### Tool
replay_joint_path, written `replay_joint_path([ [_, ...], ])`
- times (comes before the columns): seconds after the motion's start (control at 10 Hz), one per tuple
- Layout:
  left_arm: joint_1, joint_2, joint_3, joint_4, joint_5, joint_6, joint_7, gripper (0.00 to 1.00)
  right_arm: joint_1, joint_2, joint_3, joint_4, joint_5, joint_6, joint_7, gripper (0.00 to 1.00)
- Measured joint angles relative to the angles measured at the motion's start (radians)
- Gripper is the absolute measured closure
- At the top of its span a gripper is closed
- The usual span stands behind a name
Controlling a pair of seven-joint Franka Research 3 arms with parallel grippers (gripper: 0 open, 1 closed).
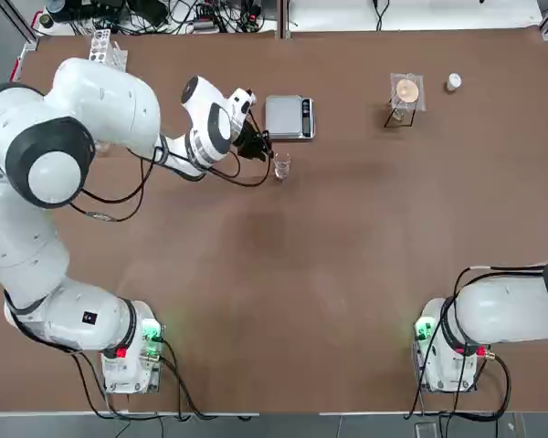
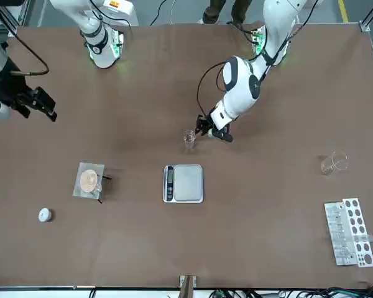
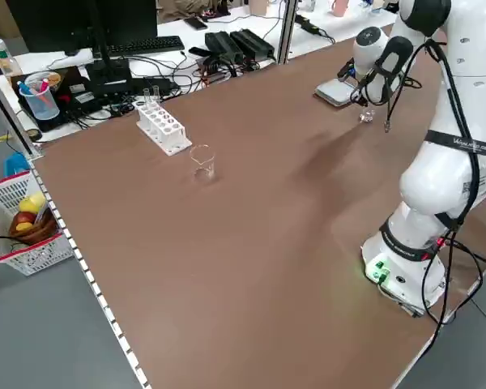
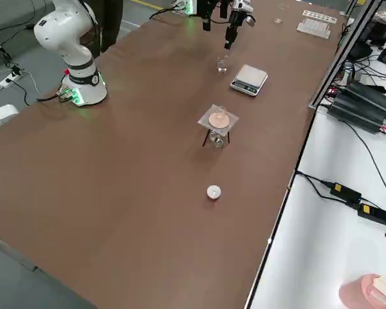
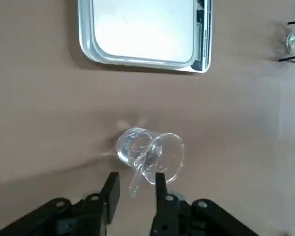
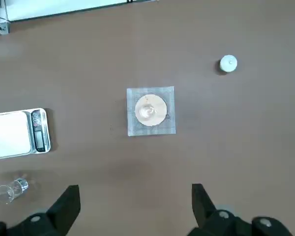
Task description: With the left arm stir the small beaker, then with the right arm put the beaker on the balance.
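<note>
clear glass: the rod (image 5: 137, 174) sits between the left gripper (image 5: 136, 189) fingers, which are still well apart and closing on it, tip down in the beaker (image 5: 150, 151). the beaker stands on the table, just beside the balance (image 5: 143, 32). stir in small slow circles so it won't tip. the right gripper (image 6: 135, 202) waits wide open, holding nothing.

left arm (image 1: 82, 119): glossy white rounded links, dark grey joint rings, small dark label on lowest link, black cable looped along forearm | right arm (image 1: 507, 310): same white shell | bases: green and red lights, black cables | pincers: black
</note>
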Motion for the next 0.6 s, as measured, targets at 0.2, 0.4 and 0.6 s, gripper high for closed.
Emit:
replay_joint_path([
  [0.2, 0.002, 0.000, 0.001, 0.005, 0.000, 0.000, 0.000, 0.67, -0.006, 0.000, 0.000, 0.000, 0.000, 0.000, 0.000, 0.00],
  [0.4, 0.003, 0.000, 0.002, 0.007, 0.000, 0.000, 0.000, 0.72, -0.011, 0.000, 0.000, 0.000, 0.000, 0.000, 0.000, 0.00],
  [0.6, 0.003, 0.001, 0.004, 0.008, 0.000, 0.000, 0.000, 0.75, -0.011, 0.000, 0.000, 0.000, 0.000, 0.001, 0.000, 0.00],
])
